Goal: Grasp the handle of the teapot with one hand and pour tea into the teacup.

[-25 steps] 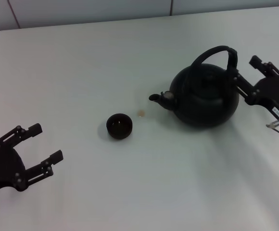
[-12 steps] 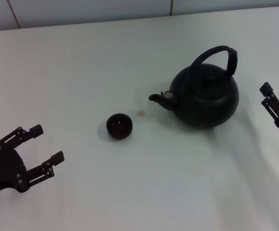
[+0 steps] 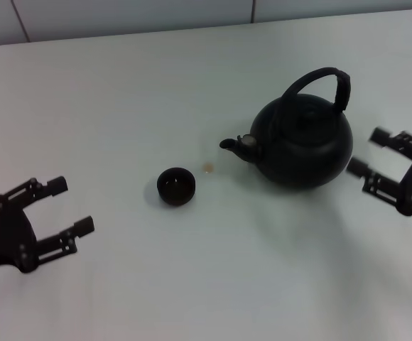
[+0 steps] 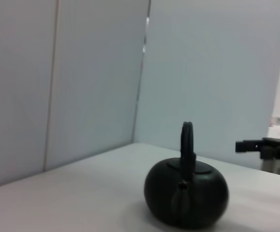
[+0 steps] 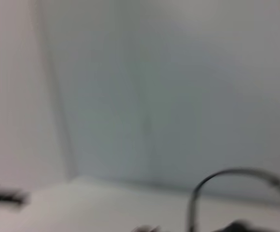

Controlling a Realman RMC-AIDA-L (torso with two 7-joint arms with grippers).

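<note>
Left gripper (image 3: pixel 58 215): near left corner of the desk (image 3: pixel 121 85), fingers spread, holding nothing, parked well apart from the task items. Right gripper (image 3: pixel 378 162): at the right edge, fingers spread and empty, just beside the teapot's body, not touching it. Teacup (image 3: pixel 175 186): small black handleless bowl, upright near the desk's middle, between the left gripper and the teapot; contents cannot be made out. Small amber spot (image 3: pixel 208 168): on the desk between cup and spout. Teapot (image 3: pixel 302 141): large round matte-black pot, upright, right of centre, spout (image 3: pixel 234 143) aimed at the cup. Handle (image 3: pixel 321 80): tall arched hoop over the lid, thicker section on the side nearest the right gripper. Handling judgement: pot likely heavy and rigid, cup light and easily knocked; grip best taken on the thick handle section.
</note>
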